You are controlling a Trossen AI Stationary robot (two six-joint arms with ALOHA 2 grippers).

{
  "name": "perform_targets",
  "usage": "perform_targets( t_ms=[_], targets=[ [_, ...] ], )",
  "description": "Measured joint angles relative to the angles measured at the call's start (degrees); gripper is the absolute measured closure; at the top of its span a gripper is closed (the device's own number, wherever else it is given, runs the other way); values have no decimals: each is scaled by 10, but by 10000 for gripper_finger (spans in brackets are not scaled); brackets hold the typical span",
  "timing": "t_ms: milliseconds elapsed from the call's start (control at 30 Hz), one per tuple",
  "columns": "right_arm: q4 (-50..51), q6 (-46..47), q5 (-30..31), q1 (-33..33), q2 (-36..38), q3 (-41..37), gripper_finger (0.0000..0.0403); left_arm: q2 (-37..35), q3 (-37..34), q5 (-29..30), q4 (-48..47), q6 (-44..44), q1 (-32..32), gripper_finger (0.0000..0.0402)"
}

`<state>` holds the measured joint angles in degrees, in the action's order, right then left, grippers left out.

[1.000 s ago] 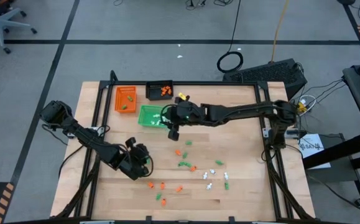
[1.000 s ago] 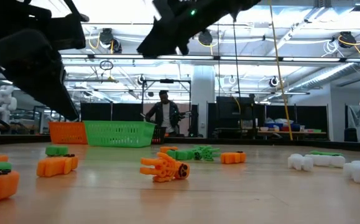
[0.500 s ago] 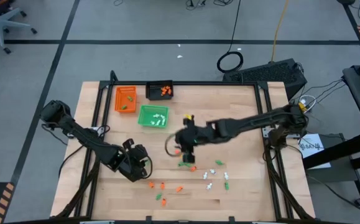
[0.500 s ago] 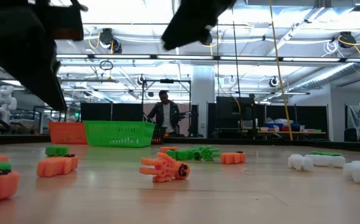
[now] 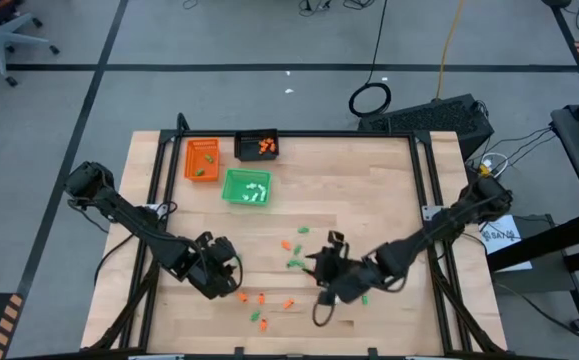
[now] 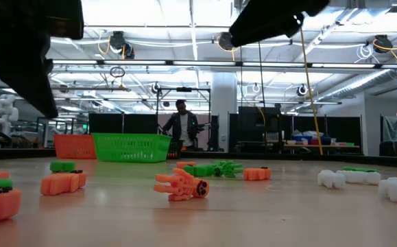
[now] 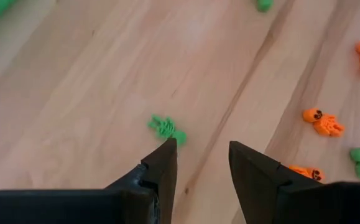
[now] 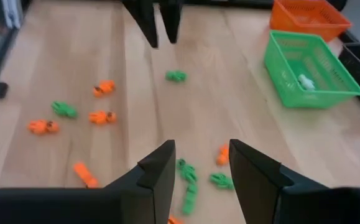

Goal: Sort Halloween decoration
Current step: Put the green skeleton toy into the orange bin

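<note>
Left gripper (image 7: 199,163), fingers apart and empty, above a green piece (image 7: 166,128); a misaligned descent could knock it aside.

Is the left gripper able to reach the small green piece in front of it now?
Probably yes. The left gripper is open, and the green piece lies alone on bare table just beyond its fingertips, with nothing between them.

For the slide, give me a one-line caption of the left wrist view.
Left gripper, fingers open, hovers over the wooden table beside a small green piece, orange pieces off to one side.
</note>
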<state>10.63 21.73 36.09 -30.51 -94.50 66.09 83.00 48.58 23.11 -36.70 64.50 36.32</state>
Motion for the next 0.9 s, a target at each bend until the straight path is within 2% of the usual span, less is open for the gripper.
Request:
perform_targets(
  t_ms=[133, 333, 567, 900],
  targets=[
    [-117, 0, 40, -24, 0, -58, 266, 7, 0, 0, -1, 42, 3, 258],
    [-228, -14, 45, -41, 0, -112, 266, 42, 0, 90, 6, 20, 12, 258],
    [-232, -17, 44, -53, 0, -118, 266, 83, 0, 121, 17, 83, 17, 258],
    [-231, -25, 44, -52, 0, -118, 266, 113, 0, 70, 18, 203, 6, 258]
  ],
)
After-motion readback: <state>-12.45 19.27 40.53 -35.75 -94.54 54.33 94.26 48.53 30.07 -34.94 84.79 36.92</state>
